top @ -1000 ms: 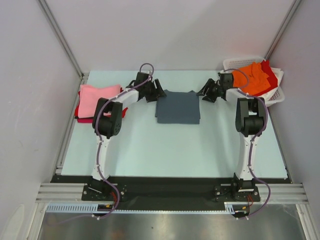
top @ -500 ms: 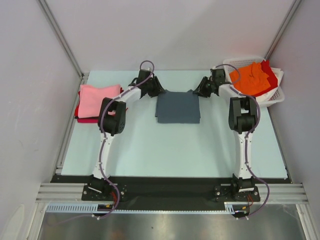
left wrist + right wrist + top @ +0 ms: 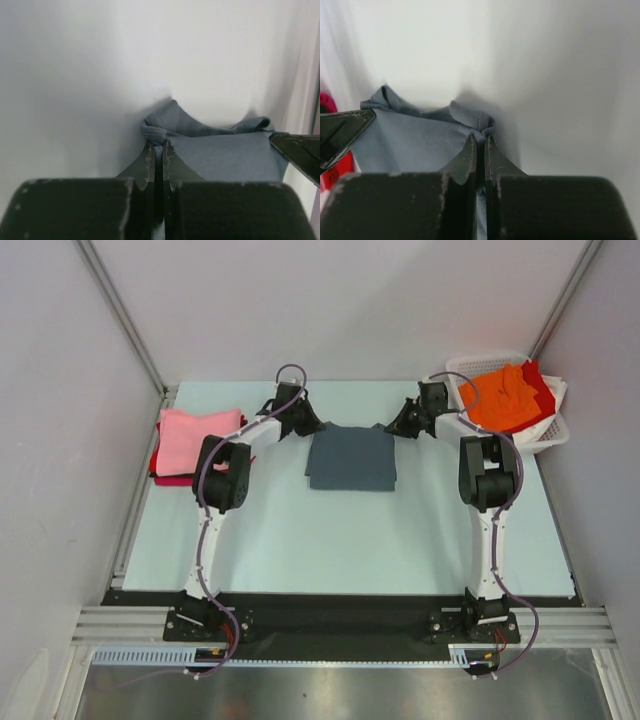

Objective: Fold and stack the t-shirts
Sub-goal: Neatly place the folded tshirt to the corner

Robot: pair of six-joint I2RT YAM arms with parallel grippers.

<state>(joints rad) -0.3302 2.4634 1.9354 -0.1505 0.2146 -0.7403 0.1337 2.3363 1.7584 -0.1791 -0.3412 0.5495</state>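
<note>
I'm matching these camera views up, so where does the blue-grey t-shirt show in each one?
Top external: blue-grey t-shirt, folded, far centre of the table.
Left wrist: t-shirt lower right, corner pinched in the left gripper.
Right wrist: t-shirt lower left, corner pinched in the right gripper.
Shared landmark: its far edge running between the two pinched corners.

Pale green table (image 3: 330, 540), plain white walls (image 3: 350, 300), aluminium rail (image 3: 120, 625) in front, soft light

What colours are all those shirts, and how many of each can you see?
Blue-grey shirt: 1
Pink shirt: 1
Orange shirt: 1
White shirt: 1
Red shirts: 2, one in the basket, one under the pink
Total: 6 in sight; folds may hide more
</note>
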